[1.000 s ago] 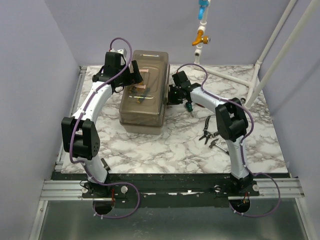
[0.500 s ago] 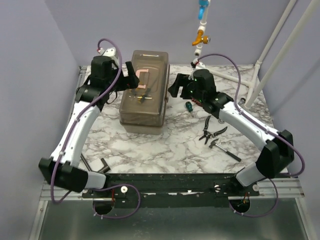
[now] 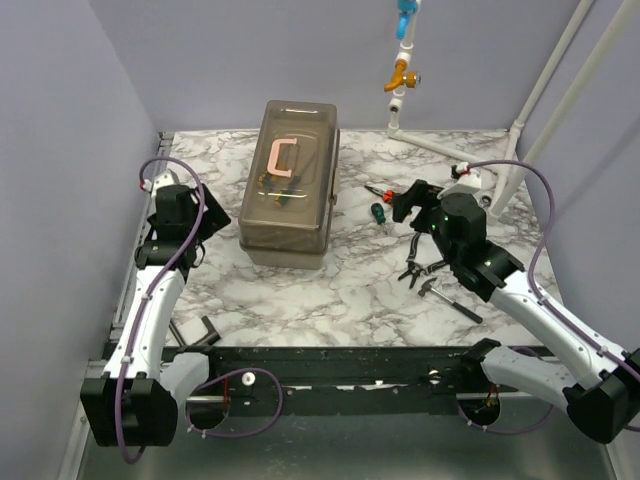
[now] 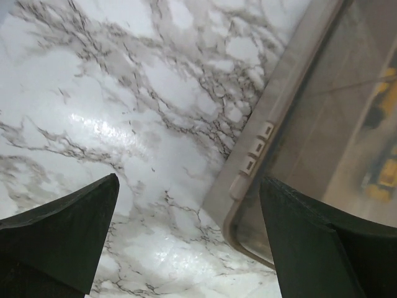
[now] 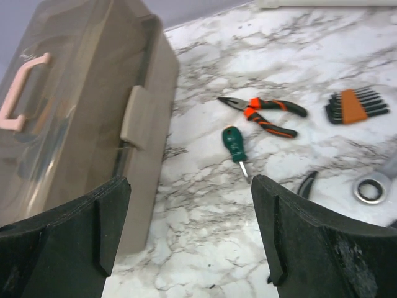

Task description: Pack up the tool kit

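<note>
Marble-print table (image 3: 340, 290) | lilac walls (image 3: 60, 120) | toolbox (image 3: 285, 232) lid closed | left fingers (image 4: 56, 239) apart, empty | right fingers (image 5: 62, 242) apart, empty

Yellow things (image 4: 379, 167) under the toolbox lid (image 4: 322, 124) blur beyond naming. A wrench (image 5: 358, 191) runs off the right wrist view's right edge.

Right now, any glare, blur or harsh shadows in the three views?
Left wrist: a bright glare patch on the marble table, and the yellow contents behind the toolbox lid are smeared and out of focus. Right wrist: pliers and green screwdriver are sharp, no glare. Top external: even light, only soft shadows.
</note>
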Robot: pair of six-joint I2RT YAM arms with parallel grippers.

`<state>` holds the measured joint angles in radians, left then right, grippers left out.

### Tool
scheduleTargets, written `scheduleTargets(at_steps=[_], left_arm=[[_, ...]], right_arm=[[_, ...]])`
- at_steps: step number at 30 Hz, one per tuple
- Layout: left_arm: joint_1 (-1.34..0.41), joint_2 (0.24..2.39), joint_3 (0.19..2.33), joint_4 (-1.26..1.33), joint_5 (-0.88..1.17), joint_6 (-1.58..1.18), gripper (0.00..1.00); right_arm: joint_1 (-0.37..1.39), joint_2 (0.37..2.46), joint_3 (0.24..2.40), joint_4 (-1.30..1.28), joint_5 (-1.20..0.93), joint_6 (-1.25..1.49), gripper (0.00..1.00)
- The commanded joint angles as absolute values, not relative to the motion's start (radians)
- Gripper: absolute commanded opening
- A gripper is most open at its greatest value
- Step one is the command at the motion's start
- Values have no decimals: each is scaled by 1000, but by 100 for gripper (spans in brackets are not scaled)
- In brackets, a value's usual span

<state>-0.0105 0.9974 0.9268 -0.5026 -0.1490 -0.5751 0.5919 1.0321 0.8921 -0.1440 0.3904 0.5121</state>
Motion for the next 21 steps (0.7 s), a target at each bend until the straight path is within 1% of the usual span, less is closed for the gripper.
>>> scheduleTargets(at_steps=[1, 4, 8, 10, 11, 13, 14, 17, 21], left_arm=[[-9, 1043, 772, -306, -71, -634, 98], [-32, 1078, 700, -195, -30, -631, 98], [-152, 1121, 685, -112, -33, -605, 98], [-240, 1135, 705, -92, -83, -568, 98], [-276, 1141, 716, -97, -127, -550, 99], [-296, 1137, 726, -103, -186, -533, 99], [-293, 1124, 723, -111, -237, -532, 98], [-291, 1044, 669, -50, -338, -469, 98], [-291, 902, 525, 144, -384, -365, 99]], right_arm=[[590, 960, 804, -134, 584, 509, 87], [590, 915, 760, -152, 626, 502, 87], [586, 868, 724, -169, 644, 513, 87], [585, 855, 694, -126, 620, 483, 88], [584, 852, 672, -100, 605, 460, 90], [580, 848, 633, -50, 584, 423, 94], [578, 841, 611, -26, 565, 405, 100], [568, 817, 536, 103, 517, 350, 100], [541, 822, 467, 230, 516, 318, 100]])
